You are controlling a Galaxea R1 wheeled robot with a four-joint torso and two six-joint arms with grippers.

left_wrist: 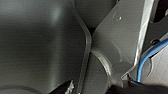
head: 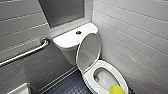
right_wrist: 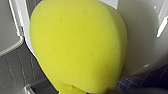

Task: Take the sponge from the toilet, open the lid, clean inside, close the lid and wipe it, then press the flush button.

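The white toilet stands in the tiled corner with its lid raised and leaning back against the tank. The small dark flush button sits in the middle of the tank top. The seat ring is down around the open bowl. The yellow sponge hovers at the front edge of the seat ring. It looms large in the right wrist view as the sponge, in front of white ceramic, and my right gripper is shut on its narrow end. My left gripper is open and holds nothing.
A steel grab bar runs along the left tiled wall. Dark tiled floor lies left of the bowl, and a white object sits at the lower left corner. White tiled wall closes in on the right.
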